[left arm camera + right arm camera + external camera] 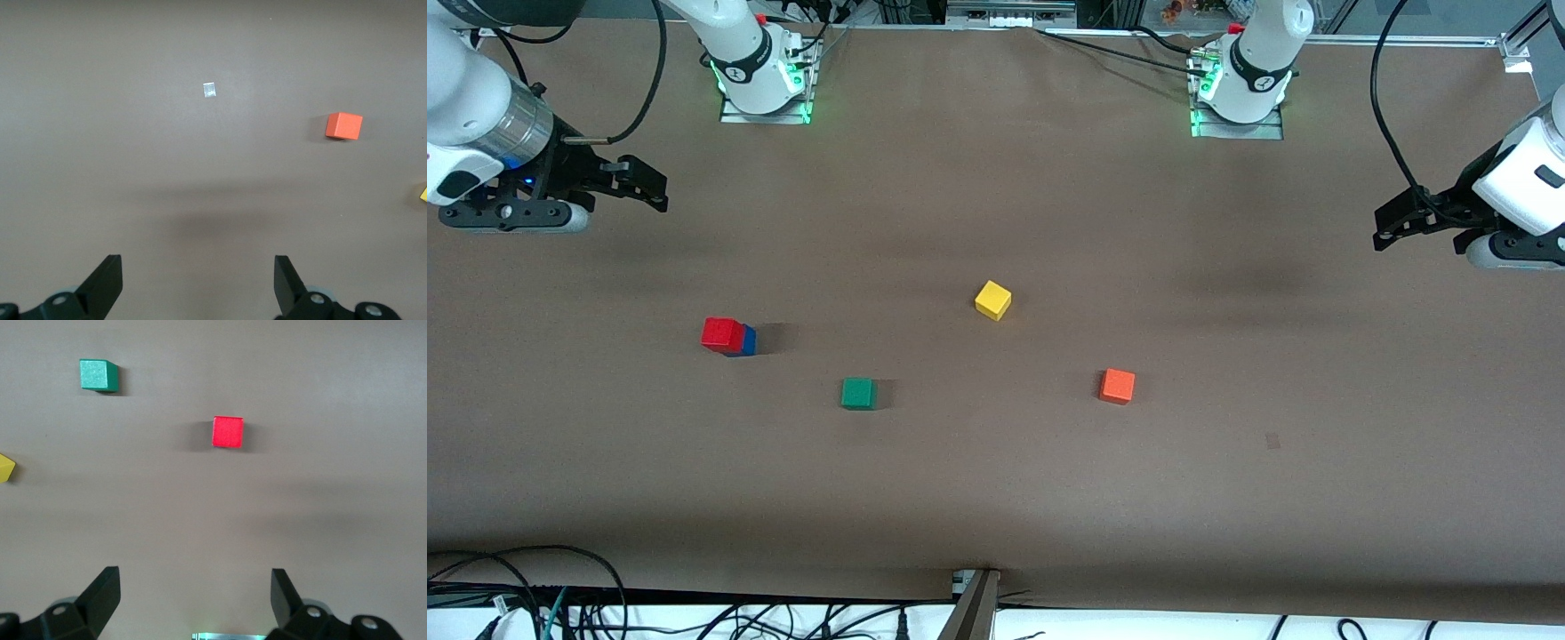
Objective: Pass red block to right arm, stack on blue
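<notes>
The red block [723, 333] sits on the blue [747, 341] toward the right arm's end of the desk. It looks light, rigid and flat-sided (pinch opposite faces). Left tool [198, 283] and right tool [195, 600] hang open, empty. The right wrist view hides blue; front shows it.

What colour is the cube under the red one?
Blue; the front view shows it best.

Bright red block [723, 332] atop blue cube [746, 341], green cube [858, 393], yellow cube [992, 300], orange cube [1117, 386], brown table [996, 498]
</notes>
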